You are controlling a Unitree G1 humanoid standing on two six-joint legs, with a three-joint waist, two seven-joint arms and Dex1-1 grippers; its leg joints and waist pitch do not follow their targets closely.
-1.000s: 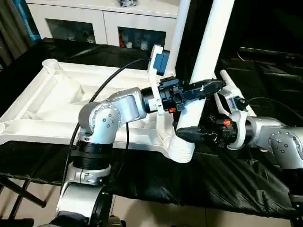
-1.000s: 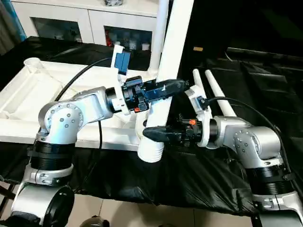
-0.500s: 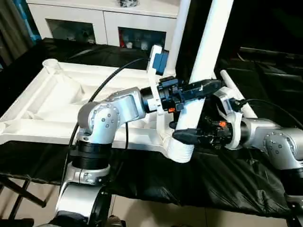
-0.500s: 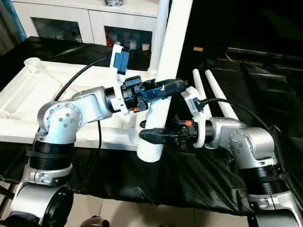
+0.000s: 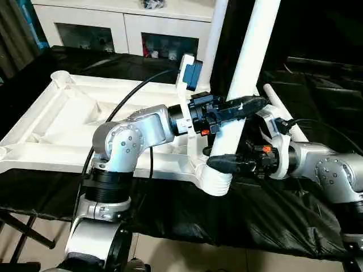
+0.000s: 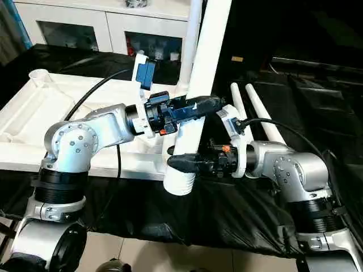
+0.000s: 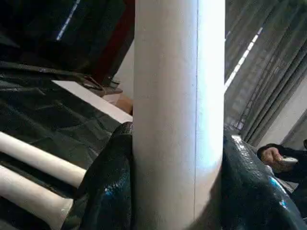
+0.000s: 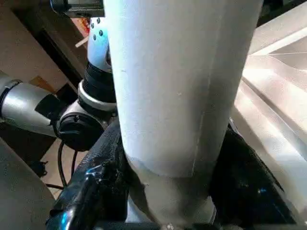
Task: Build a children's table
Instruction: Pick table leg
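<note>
Both tools pinch one upright long tapered white tube leg (image 5: pixel 245 62): left tool (image 5: pixel 241 106) higher, right tool (image 5: pixel 222 163) just above the white ribbed plastic tabletop's (image 5: pixel 68 122) corner socket (image 5: pixel 214 182).

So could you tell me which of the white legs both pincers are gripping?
The upright leg in the air by the near corner socket: left pincer above, right pincer below. Another stands untouched behind; two lie loose.

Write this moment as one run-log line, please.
left gripper: shut on table leg | right gripper: shut low on same leg | leg upright in air by tabletop corner socket
</note>
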